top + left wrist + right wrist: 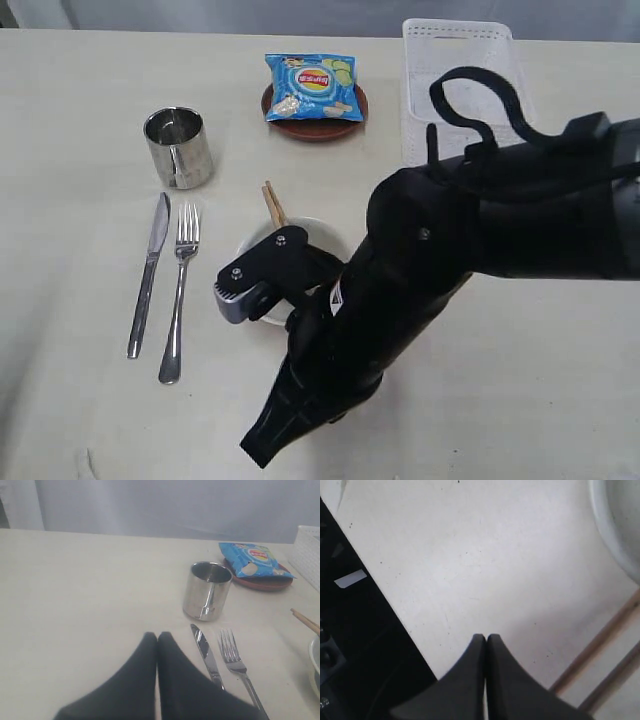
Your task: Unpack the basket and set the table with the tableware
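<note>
Your right claw [486, 639] is shut tight and holds nothing, over the bench [470, 555] near the bowl [620, 525] and chopsticks [600, 637], your left claw [157, 639] is shut and empty too, raised clear of the bench, and the basket [455, 60] sits at the bench's far right corner.

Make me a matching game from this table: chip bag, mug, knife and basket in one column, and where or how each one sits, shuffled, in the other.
1 chip bag
2 mug
3 knife
4 basket

a lying flat beside the fork
b white, full of small holes
c resting on the brown plate
d standing upright, shiny steel

Pairs: 1-c, 2-d, 3-a, 4-b
</note>
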